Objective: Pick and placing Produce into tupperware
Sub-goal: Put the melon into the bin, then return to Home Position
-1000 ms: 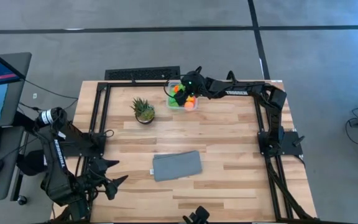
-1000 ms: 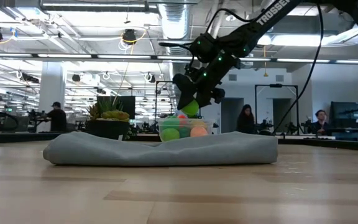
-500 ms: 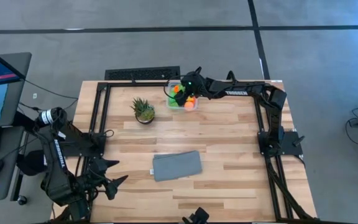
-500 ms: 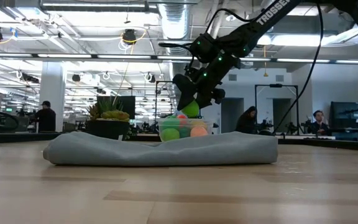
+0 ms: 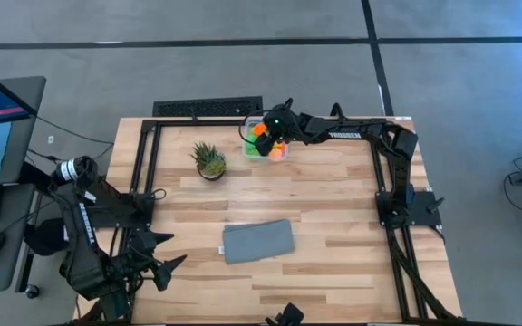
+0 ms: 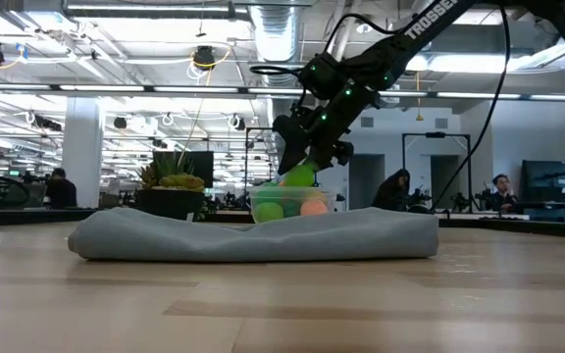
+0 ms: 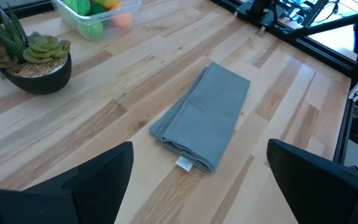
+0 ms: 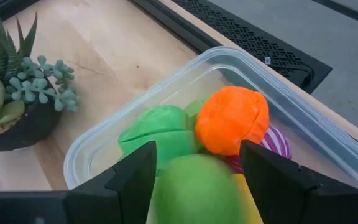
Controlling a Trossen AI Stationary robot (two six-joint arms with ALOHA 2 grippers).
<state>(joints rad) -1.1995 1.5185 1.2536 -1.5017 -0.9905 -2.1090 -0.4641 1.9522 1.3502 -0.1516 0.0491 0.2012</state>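
Overhead, the right gripper (image 5: pixel 274 138) hangs directly over the tupperware (image 5: pixel 255 148) at the far edge of the table (image 5: pixel 333 217), its arm reaching in from the right side. From the low camera, a green piece of produce (image 6: pixel 300 176) sits just below the fingertips, at the top of the pile in the tub. In the right wrist view the same green piece (image 8: pixel 194 186) lies between the two dark fingers (image 8: pixel 132 177); whether the pads grip it or have let go, I cannot tell.

Contents of the tub, as the right wrist camera shows them: an orange fruit (image 8: pixel 232 119), a second green item (image 8: pixel 157 127) beside it, and a purple-and-white striped piece (image 8: pixel 272 144) partly hidden underneath.

Potted succulent (image 5: pixel 209 161) stands on the table just left of the tub, not touching it. Folded grey cloth (image 5: pixel 257 241) lies flat nearer the front edge, well apart from both.

Left gripper (image 5: pixel 172 263) waits above the table's front-left part, jaws spread wide with nothing between them.
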